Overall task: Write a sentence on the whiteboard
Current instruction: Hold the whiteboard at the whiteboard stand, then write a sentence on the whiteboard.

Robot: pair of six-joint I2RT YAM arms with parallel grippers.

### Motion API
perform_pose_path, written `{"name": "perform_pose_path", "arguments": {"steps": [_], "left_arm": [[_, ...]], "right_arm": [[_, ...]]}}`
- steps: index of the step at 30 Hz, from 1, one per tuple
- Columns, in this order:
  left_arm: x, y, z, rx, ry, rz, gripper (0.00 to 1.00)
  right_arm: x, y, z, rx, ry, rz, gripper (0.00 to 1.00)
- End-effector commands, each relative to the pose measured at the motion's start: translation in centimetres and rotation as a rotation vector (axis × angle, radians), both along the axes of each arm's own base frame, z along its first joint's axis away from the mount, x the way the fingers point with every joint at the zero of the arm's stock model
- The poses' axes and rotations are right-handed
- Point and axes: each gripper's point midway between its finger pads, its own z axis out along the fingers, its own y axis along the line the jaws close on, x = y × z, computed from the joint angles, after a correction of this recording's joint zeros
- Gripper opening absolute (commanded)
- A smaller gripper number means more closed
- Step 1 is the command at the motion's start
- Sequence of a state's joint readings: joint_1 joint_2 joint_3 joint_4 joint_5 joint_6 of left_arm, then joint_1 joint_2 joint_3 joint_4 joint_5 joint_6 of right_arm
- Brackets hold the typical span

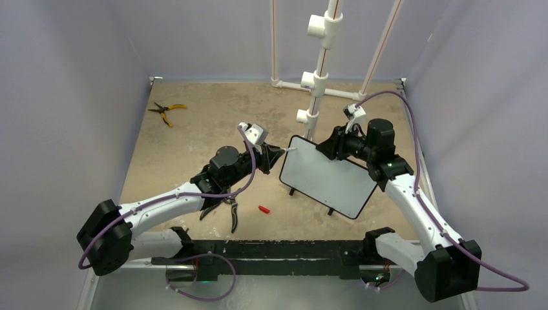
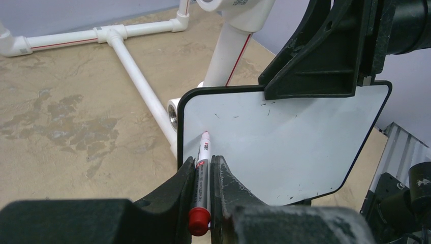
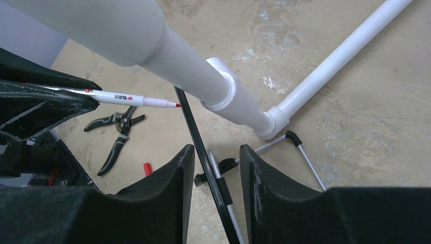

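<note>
Two arms, top view: my left end effector (image 1: 276, 155) is near the left edge and my right end effector (image 1: 324, 148) meets the far edge of the whiteboard (image 1: 326, 181), which stands on the tabletop (image 1: 194, 123) before a white pipe frame (image 1: 316, 84). Left wrist view: my left jaws are clamped on a red-tipped marker (image 2: 205, 147), its tip at the board's face. Right wrist view: my right jaws straddle the board's edge, partly apart, with gaps visible.

The whiteboard (image 2: 284, 147) has a glossy, smooth white face in a thin black frame. The table (image 2: 76, 117) looks matt, mottled tan and rough. The pipes (image 2: 142, 86) are smooth white plastic, as is the marker (image 2: 204, 150) barrel. The fingers (image 2: 231, 190) of the left gripper (image 2: 203, 161) are matt black plastic, scuffed grey.
</note>
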State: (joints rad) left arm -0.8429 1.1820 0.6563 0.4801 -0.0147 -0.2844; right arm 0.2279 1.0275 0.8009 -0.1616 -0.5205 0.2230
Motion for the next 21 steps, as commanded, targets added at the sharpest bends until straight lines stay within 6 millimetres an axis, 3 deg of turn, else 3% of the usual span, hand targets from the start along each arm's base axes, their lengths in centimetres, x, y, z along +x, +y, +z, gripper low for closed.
{"name": "perform_pose_path", "arguments": {"steps": [1, 13, 21], "left_arm": [[-0.2, -0.2, -0.5, 0.025, -0.011, -0.016, 0.00], [-1.1, -0.4, -2.3, 0.074, 0.022, -0.038, 0.00], [-0.8, -0.8, -1.3, 0.034, 0.010, -0.036, 0.00]], "right_arm": [[0.0, 0.4, 0.7, 0.009, -0.038, 0.034, 0.40], [0.0, 0.5, 0.5, 0.008, -0.032, 0.041, 0.38], [0.0, 0.5, 0.5, 0.008, -0.030, 0.039, 0.38]]}}
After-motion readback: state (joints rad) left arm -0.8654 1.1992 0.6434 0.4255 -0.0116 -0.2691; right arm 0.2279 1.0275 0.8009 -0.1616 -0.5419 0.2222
